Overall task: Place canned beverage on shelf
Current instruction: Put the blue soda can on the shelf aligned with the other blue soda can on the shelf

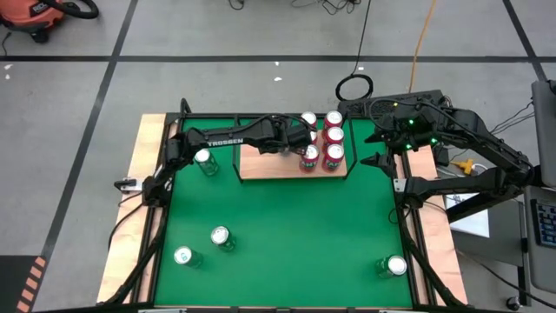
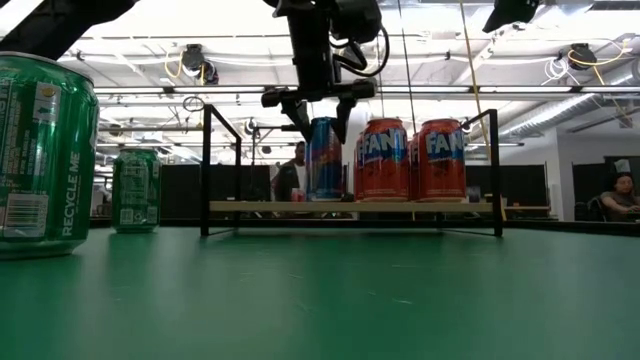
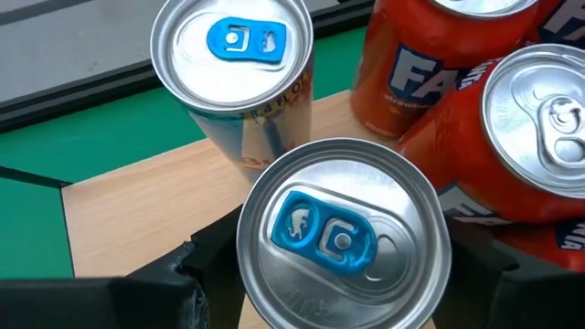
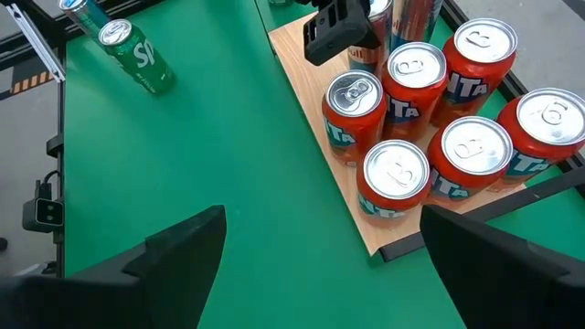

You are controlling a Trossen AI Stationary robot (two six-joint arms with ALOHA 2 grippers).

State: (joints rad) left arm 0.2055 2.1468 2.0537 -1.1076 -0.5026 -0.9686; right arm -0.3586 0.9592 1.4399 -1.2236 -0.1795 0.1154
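Your left gripper (image 2: 321,115) straddles a blue-tabbed can (image 3: 340,245) standing on the shelf (image 1: 261,165), its fingers on either side; whether they press it, you cannot tell. Beside it stand six orange cans (image 1: 334,155). Your right gripper (image 1: 375,161) waits spread and empty; four green cans (image 1: 221,237) stay on the table.

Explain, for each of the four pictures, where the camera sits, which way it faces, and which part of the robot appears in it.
High view: above the table, looking straight down; both arms and the shelf show.
Low view: at table-top height, looking level across at the shelf; the left gripper comes down from above.
Left wrist view: on the left arm, looking down on a blue-tab can between its own jaws.
Right wrist view: on the right arm, beside the shelf, facing the red cans; its jaws are open and empty.
Shared: all four show the red cans.
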